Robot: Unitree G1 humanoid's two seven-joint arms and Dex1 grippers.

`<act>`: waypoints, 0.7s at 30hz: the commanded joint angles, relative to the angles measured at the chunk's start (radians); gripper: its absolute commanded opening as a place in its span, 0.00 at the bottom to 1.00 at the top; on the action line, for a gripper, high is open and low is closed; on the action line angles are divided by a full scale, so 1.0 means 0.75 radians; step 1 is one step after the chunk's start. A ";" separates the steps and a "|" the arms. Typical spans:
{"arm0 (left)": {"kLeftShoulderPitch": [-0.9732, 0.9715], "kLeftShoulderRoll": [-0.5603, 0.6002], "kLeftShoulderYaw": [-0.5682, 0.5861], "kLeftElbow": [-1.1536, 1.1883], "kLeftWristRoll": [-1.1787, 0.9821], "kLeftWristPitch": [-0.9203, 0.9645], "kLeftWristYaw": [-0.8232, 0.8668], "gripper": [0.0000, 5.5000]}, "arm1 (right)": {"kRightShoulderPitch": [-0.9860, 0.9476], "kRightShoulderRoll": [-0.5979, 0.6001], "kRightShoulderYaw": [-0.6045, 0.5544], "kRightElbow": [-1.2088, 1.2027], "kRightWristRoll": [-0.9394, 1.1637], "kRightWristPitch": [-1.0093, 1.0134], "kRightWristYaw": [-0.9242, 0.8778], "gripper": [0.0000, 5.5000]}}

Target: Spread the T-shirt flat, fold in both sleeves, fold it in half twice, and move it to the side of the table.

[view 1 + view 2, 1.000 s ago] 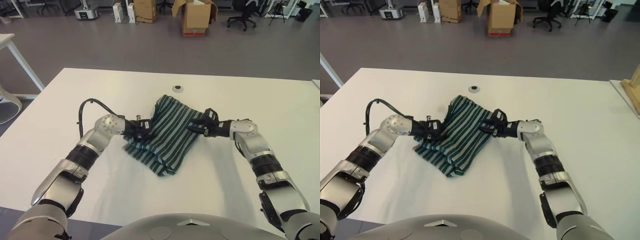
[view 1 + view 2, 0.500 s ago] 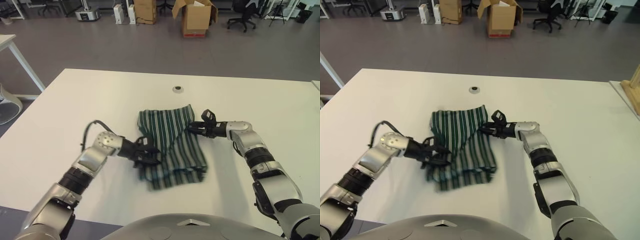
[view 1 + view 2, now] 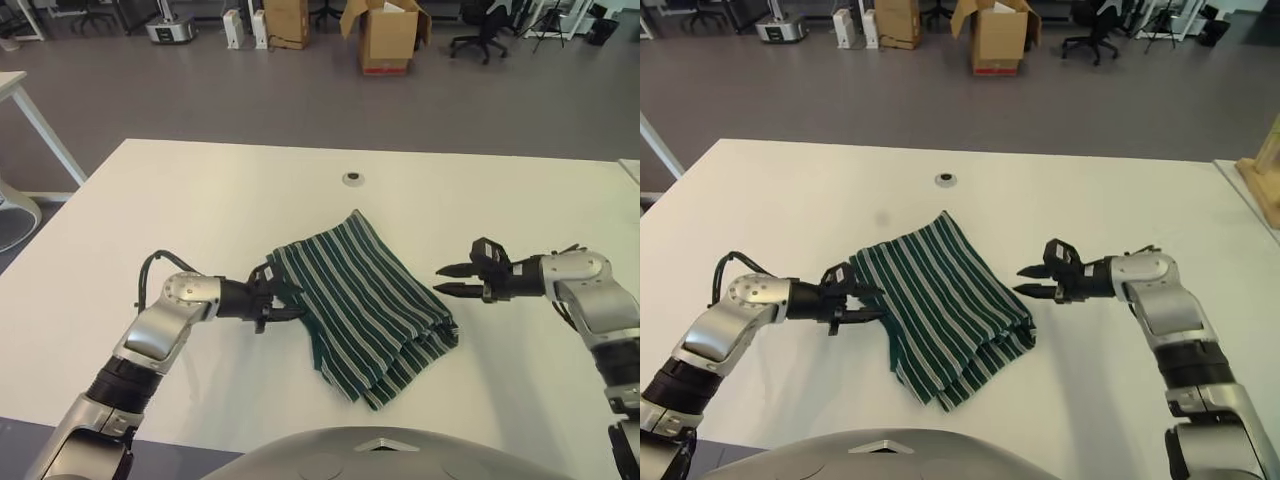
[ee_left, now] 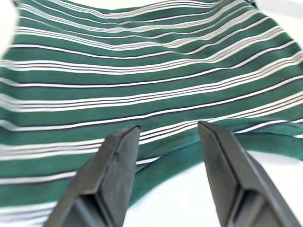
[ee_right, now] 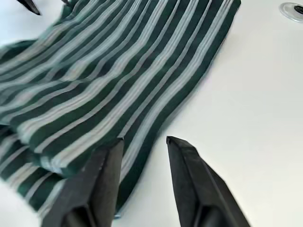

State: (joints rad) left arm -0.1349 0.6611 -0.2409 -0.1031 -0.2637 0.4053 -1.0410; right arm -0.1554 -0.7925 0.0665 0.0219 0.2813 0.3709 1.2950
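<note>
A dark green T-shirt with thin white stripes [image 3: 360, 300] lies folded into a rough rectangle near the middle of a broad white table [image 3: 180, 190], set askew so that one corner points toward the far edge and another toward the robot. At the nearer corner the folded layers show stacked, their edges slightly uneven. The robot's left gripper [image 3: 288, 303] sits low at the shirt's left-hand edge, its two dark fingers [image 4: 113, 161] spread apart and empty, the tips reaching just to the folded hem; whether they touch the cloth cannot be told. The right gripper [image 3: 440, 280] hangs just off the shirt's right-hand corner, clearly apart from the fabric, pointing back toward it. Its two black fingers [image 5: 94, 179] are likewise spread and hold nothing; the right wrist view shows bare tabletop between them and the striped edge just ahead. Both arms reach in from opposite sides, with the garment between them. A small round grey disc [image 3: 352, 179] is set into the tabletop beyond the shirt, well clear of it. Behind the table a grey floor stretches back to an open brown cardboard box [image 3: 390, 35] and a black office chair [image 3: 482, 25] standing beside it.
</note>
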 commanded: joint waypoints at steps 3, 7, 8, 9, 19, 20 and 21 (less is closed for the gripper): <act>-0.033 0.013 0.075 0.181 0.063 -0.130 0.054 0.40 | 0.144 -0.013 0.104 -0.138 -0.108 -0.038 -0.100 0.31; -0.201 0.047 0.266 0.443 0.035 -0.288 0.086 0.40 | 0.220 0.083 0.195 -0.193 -0.092 0.345 -0.281 0.31; -0.229 0.057 0.290 0.488 0.038 -0.314 0.081 0.40 | 0.225 0.104 0.184 -0.270 0.022 0.500 -0.274 0.31; -0.247 0.059 0.303 0.519 0.043 -0.336 0.075 0.40 | 0.216 0.139 0.159 -0.352 0.147 0.651 -0.275 0.31; -0.254 0.043 0.351 0.545 0.059 -0.566 0.077 0.40 | -0.041 0.460 -0.290 -0.587 0.572 1.162 -0.663 0.31; -0.231 0.053 0.352 0.515 0.075 -0.662 0.065 0.40 | -0.072 0.418 -0.324 -0.614 0.547 1.088 -0.673 0.31; -0.214 0.060 0.351 0.496 0.087 -0.731 0.056 0.40 | -0.088 0.386 -0.336 -0.634 0.527 1.035 -0.685 0.31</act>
State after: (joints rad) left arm -0.3041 0.6911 0.0148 0.3015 -0.2230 -0.0622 -0.9826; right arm -0.1899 -0.4633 -0.1574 -0.4181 0.6979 1.2012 0.7987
